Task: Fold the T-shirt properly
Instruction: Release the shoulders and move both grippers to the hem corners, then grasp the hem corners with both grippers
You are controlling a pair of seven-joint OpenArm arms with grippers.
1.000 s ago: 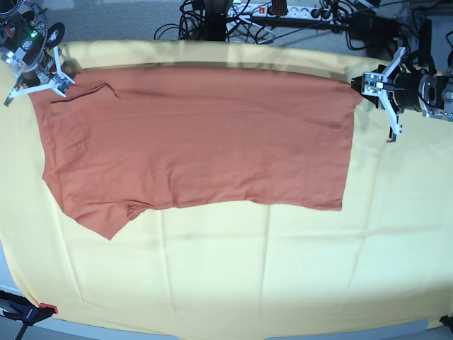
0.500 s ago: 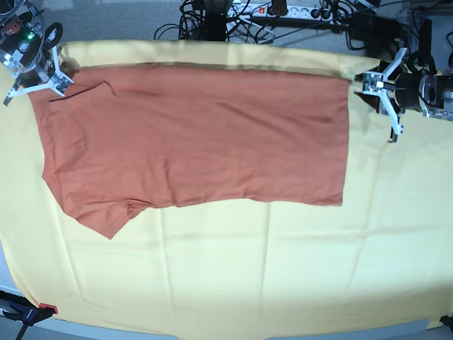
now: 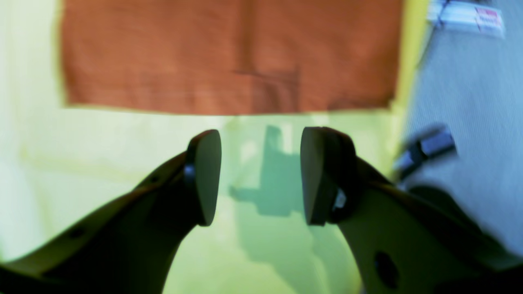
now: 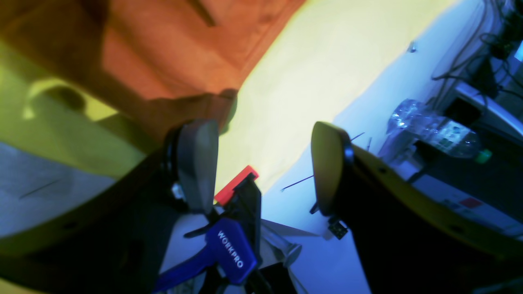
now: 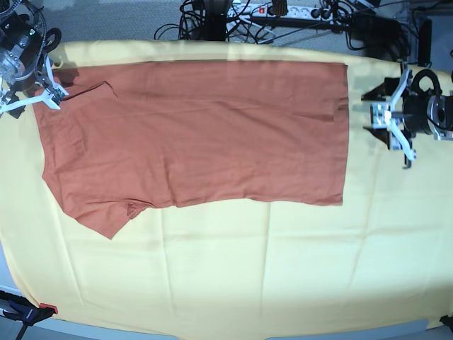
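The rust-orange T-shirt (image 5: pixel 198 134) lies flat on the yellow cloth (image 5: pixel 248 276), its far edge straight and a sleeve pointing to the front left. My left gripper (image 5: pixel 388 115) hovers open just right of the shirt's right edge, holding nothing. In the left wrist view the left gripper (image 3: pixel 260 175) is over bare yellow cloth, with the T-shirt (image 3: pixel 229 53) ahead of it. My right gripper (image 5: pixel 34 101) stands open at the shirt's far left corner. In the right wrist view nothing lies between the right gripper's (image 4: pixel 261 167) fingers, and the T-shirt (image 4: pixel 171 49) is beyond them.
Cables and a power strip (image 5: pixel 283 13) run behind the table's far edge. A blue and red clamp (image 4: pixel 231 245) pins the cloth near my right gripper, and another clamp (image 5: pixel 25 312) sits at the front left corner. A plastic bottle (image 4: pixel 433 126) lies off the table.
Both grippers opened and let go of the shirt's far corners. The left gripper drew back to the right and the right gripper edged left; the shirt's right edge settled flat.
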